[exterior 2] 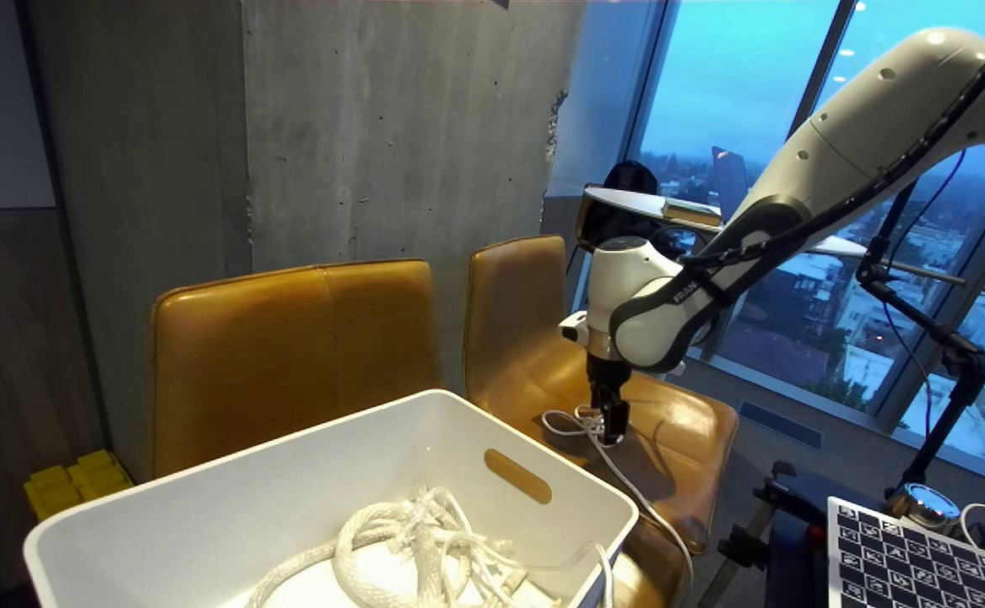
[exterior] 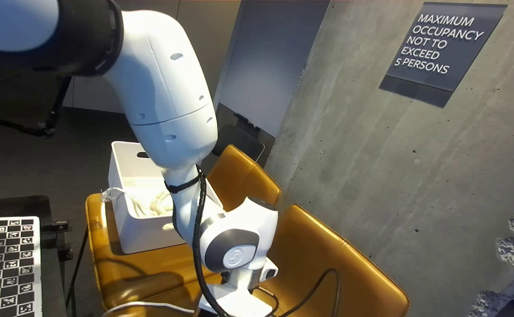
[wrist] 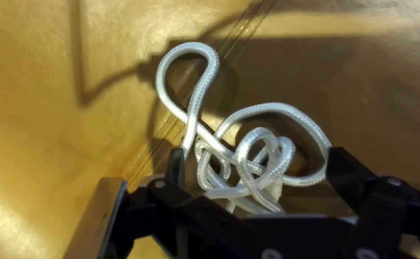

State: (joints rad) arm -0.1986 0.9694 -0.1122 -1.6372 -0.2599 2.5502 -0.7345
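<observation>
My claw (wrist: 257, 162) gapes wide, empty, over braided cord (wrist: 227, 153); at two o'clock in an exterior view, a sign (exterior: 442, 53) begins "MAXIMUM OCCUPANCY".

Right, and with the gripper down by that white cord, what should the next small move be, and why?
I'd probably close the gripper slowly: in the wrist view its jaws stand open, with the tangle of white cord between them, and in an exterior view the fingertips look low, near the chair seat. Whether they're low enough to catch it, I can't tell.
</observation>
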